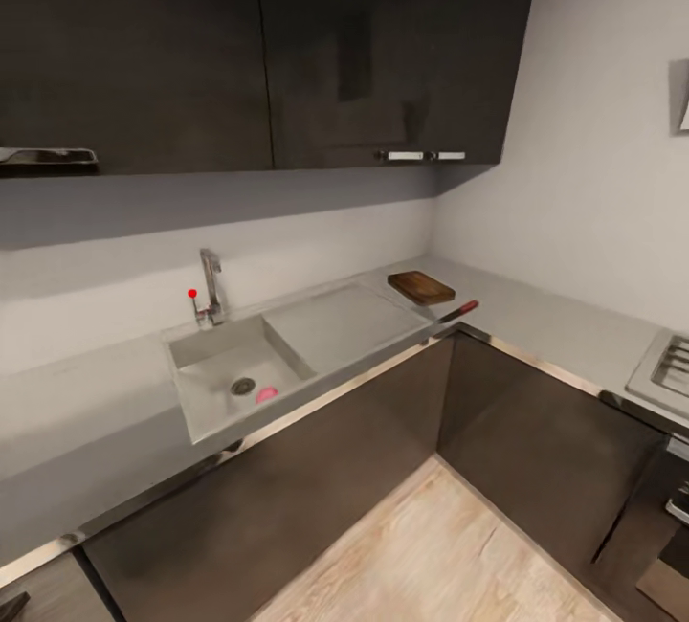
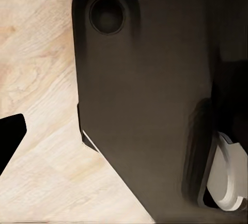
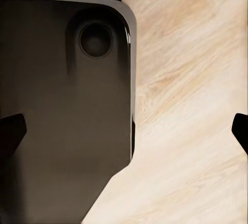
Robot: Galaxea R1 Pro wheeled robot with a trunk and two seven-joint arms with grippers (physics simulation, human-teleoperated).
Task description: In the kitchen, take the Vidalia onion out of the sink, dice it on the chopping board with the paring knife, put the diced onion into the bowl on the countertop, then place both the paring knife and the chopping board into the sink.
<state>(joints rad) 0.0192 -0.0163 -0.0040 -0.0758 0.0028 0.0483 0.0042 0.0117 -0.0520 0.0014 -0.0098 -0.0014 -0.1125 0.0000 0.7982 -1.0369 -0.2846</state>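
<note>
From the head view, an L-shaped grey counter (image 1: 536, 316) runs along two walls over dark cabinets (image 1: 316, 498), with dark wall cabinets (image 1: 268, 48) above. The sink (image 1: 206, 354) is set into the counter on the left run, its drainboard (image 1: 340, 321) stretching toward the corner and the chrome faucet (image 1: 211, 282) with a red dot standing at its back edge. In the basin, a small pinkish round thing, apparently the onion (image 1: 266, 394), lies just beside the round drain (image 1: 243, 386). The chopping board (image 1: 421, 287) lies flat on the counter near the corner, past the end of the drainboard. The paring knife (image 1: 457, 312) lies at the counter's front edge just in front of the board, its reddish handle pointing toward the right. At the far right a cooktop (image 1: 670, 368) is partly in frame. Light wooden floor (image 1: 431, 555) fills the space before the cabinets.

In the left wrist view, the left claw (image 2: 10, 138) shows as one dark fingertip at the frame's edge over wooden floor, next to the robot's dark body (image 2: 144, 105); whether the claw is apart or together cannot be told.

In the right wrist view, the right claw (image 3: 126, 131) has its two dark fingertips at opposite edges of the frame, spread wide apart and holding nothing, with the dark robot body and the wooden floor behind.
</note>
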